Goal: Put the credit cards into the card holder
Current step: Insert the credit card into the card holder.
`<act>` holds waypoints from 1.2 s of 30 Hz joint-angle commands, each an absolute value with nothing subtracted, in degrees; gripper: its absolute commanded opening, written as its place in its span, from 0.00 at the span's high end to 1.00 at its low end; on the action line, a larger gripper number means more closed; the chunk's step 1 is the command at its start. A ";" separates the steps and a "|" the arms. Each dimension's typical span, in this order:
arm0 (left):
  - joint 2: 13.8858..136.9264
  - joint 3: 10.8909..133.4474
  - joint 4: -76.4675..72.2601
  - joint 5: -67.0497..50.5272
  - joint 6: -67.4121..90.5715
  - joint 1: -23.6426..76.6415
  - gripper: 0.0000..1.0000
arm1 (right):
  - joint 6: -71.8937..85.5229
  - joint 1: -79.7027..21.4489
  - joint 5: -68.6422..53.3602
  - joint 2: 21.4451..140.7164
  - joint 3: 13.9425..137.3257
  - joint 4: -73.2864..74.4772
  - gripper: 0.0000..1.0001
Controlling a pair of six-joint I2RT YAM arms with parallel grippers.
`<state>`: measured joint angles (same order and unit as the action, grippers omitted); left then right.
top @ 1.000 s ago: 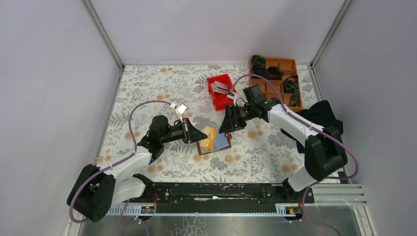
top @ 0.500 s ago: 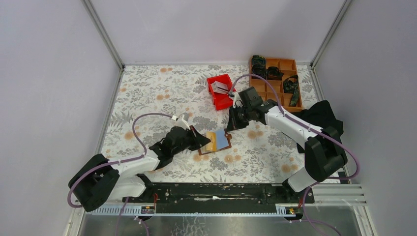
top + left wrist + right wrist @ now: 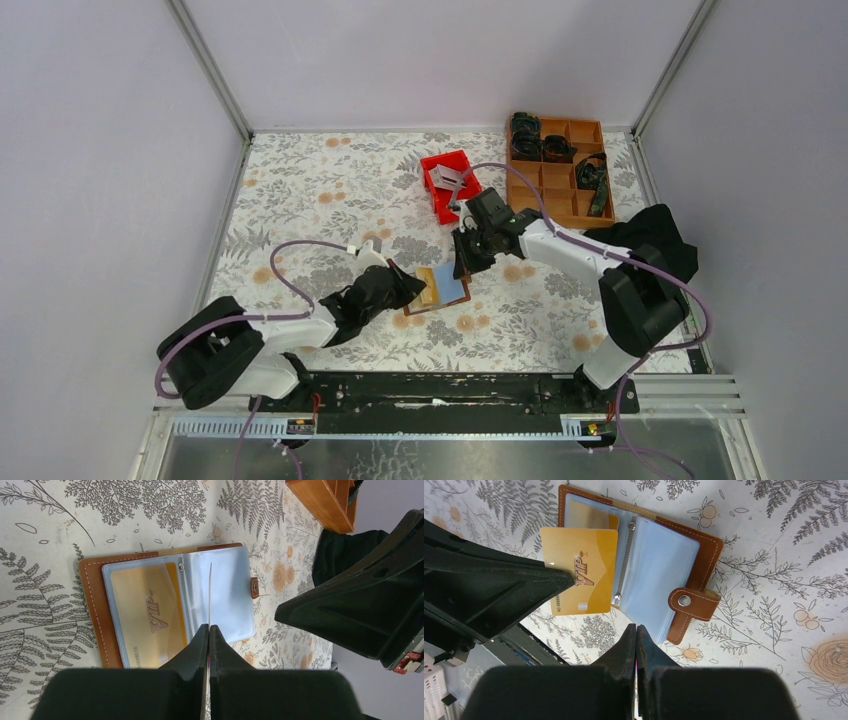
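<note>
The card holder (image 3: 447, 290), a brown wallet, lies open on the floral table with its clear pockets (image 3: 651, 565) up and its snap tab (image 3: 689, 605) spread out. A gold VIP card (image 3: 145, 612) sits in its left pocket. My left gripper (image 3: 209, 627) is shut on a second gold credit card (image 3: 579, 577), which shows edge-on (image 3: 210, 592) in the left wrist view, over the wallet's middle. My right gripper (image 3: 636, 627) is shut with nothing in it, just above the wallet's edge beside the tab. Grey cards (image 3: 446, 178) lie in the red bin (image 3: 458, 203).
An orange-brown compartment tray (image 3: 560, 205) with dark items stands at the back right. A black cloth (image 3: 655, 235) lies to the right of the right arm. The two grippers (image 3: 408, 287) (image 3: 463, 262) are close together over the wallet.
My left gripper has moved forward and down over the wallet with the gold card. My right gripper has shut and moved down by the wallet's right edge.
</note>
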<state>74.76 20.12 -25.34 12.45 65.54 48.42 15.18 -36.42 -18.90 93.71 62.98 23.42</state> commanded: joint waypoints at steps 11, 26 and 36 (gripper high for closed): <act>80.89 19.73 -36.29 17.72 66.63 49.22 1.00 | 14.04 -37.43 -16.76 98.88 63.60 21.88 1.00; 83.43 19.14 -38.63 17.68 66.54 49.22 1.00 | 14.45 -37.44 -11.43 102.74 62.97 23.10 1.00; 84.93 18.35 -39.48 17.58 66.95 49.22 1.00 | 14.68 -37.72 -10.48 104.66 63.59 23.72 1.00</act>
<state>83.96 19.40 -35.38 15.68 66.89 48.82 14.81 -36.97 -12.67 103.46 62.98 23.24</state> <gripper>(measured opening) 0.012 0.011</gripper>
